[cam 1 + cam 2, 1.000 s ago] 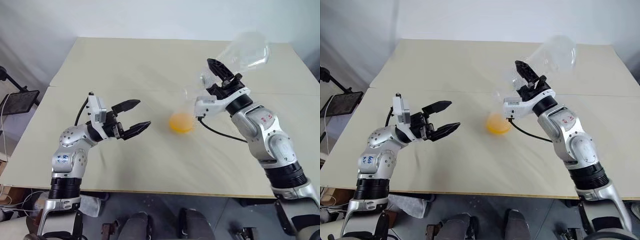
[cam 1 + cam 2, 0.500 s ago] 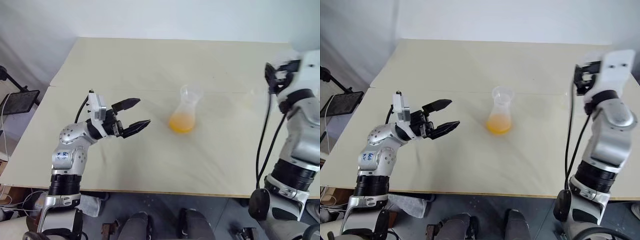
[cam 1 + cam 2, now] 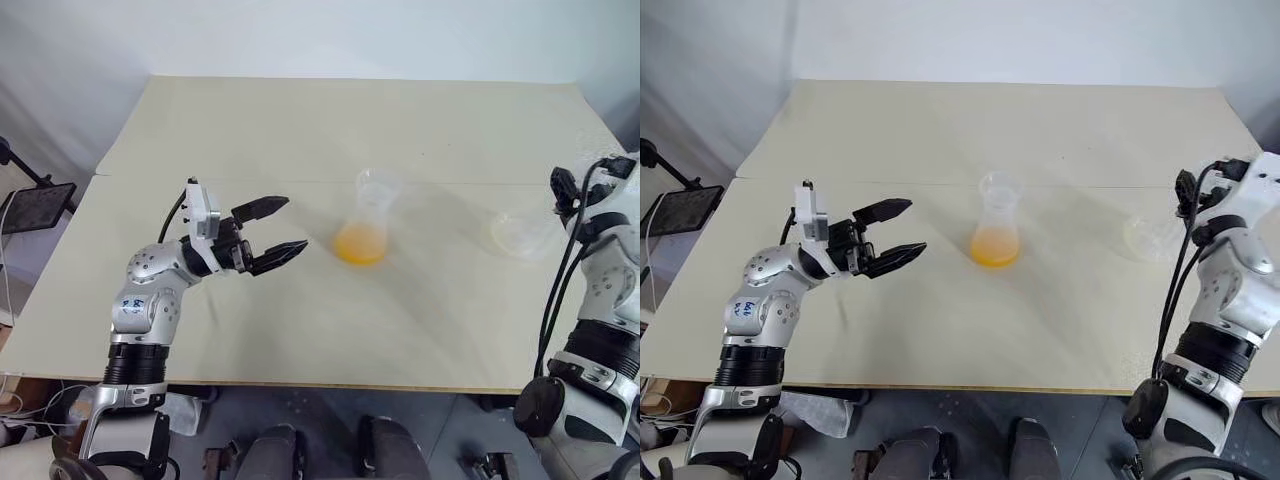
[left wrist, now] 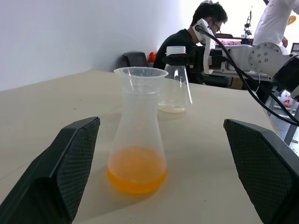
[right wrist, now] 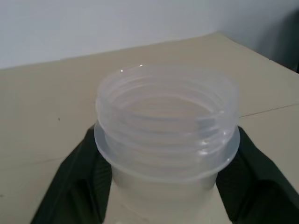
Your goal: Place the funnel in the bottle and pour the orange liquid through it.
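Two black fingers [image 3: 262, 207] of our left gripper [image 3: 294, 223] stand spread just beside the frosted bottle [image 3: 366, 222] mid-table [image 3: 300, 130], clear funnel [image 3: 372, 183] in its neck, orange liquid [image 3: 361, 246] pooled at its base, while we cannot tell whether our right gripper [image 5: 168, 151] grips the flask [image 3: 520, 235].

I can't tell from the head views whether my right gripper [image 5: 163, 186] actually grips the flask [image 5: 166, 121] standing between its fingers, or whether the funnel [image 4: 140, 74] is apart from the bottle [image 4: 138, 154] ahead of my left gripper [image 3: 275, 232]
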Controlling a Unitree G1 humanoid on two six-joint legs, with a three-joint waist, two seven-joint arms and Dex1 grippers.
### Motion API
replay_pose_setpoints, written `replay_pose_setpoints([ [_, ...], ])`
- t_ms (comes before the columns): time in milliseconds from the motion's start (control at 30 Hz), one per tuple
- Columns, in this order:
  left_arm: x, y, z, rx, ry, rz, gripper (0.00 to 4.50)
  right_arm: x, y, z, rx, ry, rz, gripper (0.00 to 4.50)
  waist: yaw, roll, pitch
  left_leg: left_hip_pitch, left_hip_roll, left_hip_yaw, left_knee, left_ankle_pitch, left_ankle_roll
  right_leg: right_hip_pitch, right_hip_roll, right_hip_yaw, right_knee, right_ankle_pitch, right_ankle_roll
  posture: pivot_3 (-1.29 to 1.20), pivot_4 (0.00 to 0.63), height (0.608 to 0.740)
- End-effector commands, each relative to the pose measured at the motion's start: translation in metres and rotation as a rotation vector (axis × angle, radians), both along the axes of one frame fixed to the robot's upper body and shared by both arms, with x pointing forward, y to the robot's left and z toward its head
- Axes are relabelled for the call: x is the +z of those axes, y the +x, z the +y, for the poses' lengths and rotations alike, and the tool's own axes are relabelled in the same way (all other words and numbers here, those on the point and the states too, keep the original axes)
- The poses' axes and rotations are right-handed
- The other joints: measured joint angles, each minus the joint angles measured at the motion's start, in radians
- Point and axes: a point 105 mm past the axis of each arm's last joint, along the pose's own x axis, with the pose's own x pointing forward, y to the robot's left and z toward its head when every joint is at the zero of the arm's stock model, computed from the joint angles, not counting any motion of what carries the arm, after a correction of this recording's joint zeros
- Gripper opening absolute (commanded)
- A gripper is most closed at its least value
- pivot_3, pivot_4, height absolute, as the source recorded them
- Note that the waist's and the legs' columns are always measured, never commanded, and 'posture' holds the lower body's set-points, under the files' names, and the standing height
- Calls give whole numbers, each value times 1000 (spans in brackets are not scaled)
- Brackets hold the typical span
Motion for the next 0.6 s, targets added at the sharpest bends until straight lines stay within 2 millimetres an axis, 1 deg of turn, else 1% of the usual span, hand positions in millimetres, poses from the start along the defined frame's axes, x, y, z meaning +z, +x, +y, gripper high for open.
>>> replay_pose_setpoints([
  [33, 8, -5, -1, -11, -5, -43, 4500, 20, -6, 3, 13, -44, -68, 4133, 1, 0, 0, 0, 0, 0, 0, 0, 0, 0, 0, 0, 0, 0, 0, 0, 150, 740],
  [67, 8, -5, -1, -11, -5, -43, 4500, 22, -7, 2, 9, -54, -71, 4482, 2, 0, 0, 0, 0, 0, 0, 0, 0, 0, 0, 0, 0, 0, 0, 0, 150, 740],
  [133, 8, -5, 0, -9, -4, -42, 4500, 25, -10, 2, 11, -82, -80, 4482, 3, 0, 0, 0, 0, 0, 0, 0, 0, 0, 0, 0, 0, 0, 0, 0, 150, 740],
  [167, 8, -5, 1, -6, -2, -41, 4500, 35, -17, 3, 14, -167, -130, 4482, 6, 0, 0, -1, 0, -1, 1, 0, 0, 0, 0, 0, 0, 0, 0, 0, 150, 740],
  [233, 7, -5, 3, 3, 4, -40, 4500, 44, -30, 3, 22, -239, -161, 4482, 8, 0, 0, -1, 0, -2, 0, 0, 0, 0, -1, 1, 0, 0, 0, 0, 150, 740],
  [400, 6, -5, 9, 38, -3, -35, 4500, 46, -50, -5, 45, -230, -165, 4482, 5, 0, 0, -1, 0, -2, -1, 0, 0, 1, 0, 0, -2, 0, 0, 0, 150, 740],
  [500, 2, -7, 13, 46, 5, -22, 4500, 49, -66, -7, 109, -229, -180, 4482, 7, 0, 0, -1, 0, -2, -1, 0, 0, 1, 0, 0, -2, 0, 0, 0, 150, 740],
  [600, -4, -9, 19, 58, 30, 1, 4500, 52, -83, -11, 153, -271, -192, 4482, 8, 0, 0, -1, 0, -1, -1, 0, 0, 2, 0, 0, -4, 0, 0, 0, 150, 740],
])
